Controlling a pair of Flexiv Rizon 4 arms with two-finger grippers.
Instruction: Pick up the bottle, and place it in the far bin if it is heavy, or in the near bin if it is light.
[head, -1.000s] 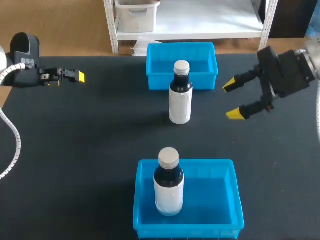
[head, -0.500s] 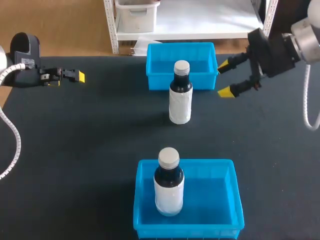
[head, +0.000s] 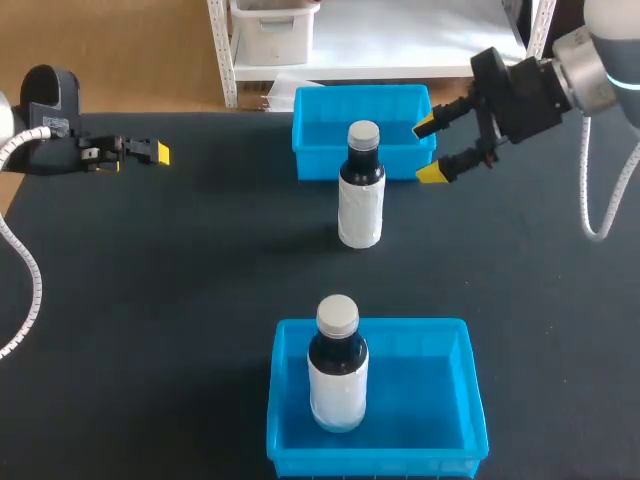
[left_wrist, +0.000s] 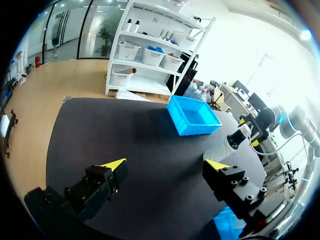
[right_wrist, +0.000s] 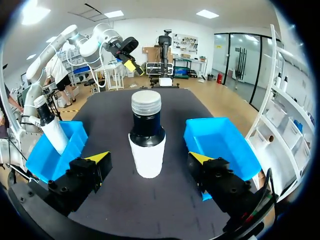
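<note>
- Head view: the bottle (head: 361, 185) stands upright on the bench (head: 200, 280), just in front of the far bin (head: 318, 160) and well apart from the near bin (head: 440, 400). It is in neither bin, so it is not yet sorted.
- The right gripper (head: 429, 150) hangs beside the far bin's corner, fingers spread and holding nothing. In the right wrist view the bottle stands ahead of it, centred on the gap, which looks like a line-up for a side grasp.
- The left gripper (left_wrist: 166, 165), spread and empty, sits over the bench's left edge, probably parked clear.
- A second bottle (head: 338, 365) stands in the near bin.
- The surface is matte black, with open room on both sides of the bottle. The far bin's wall is close behind it.
</note>
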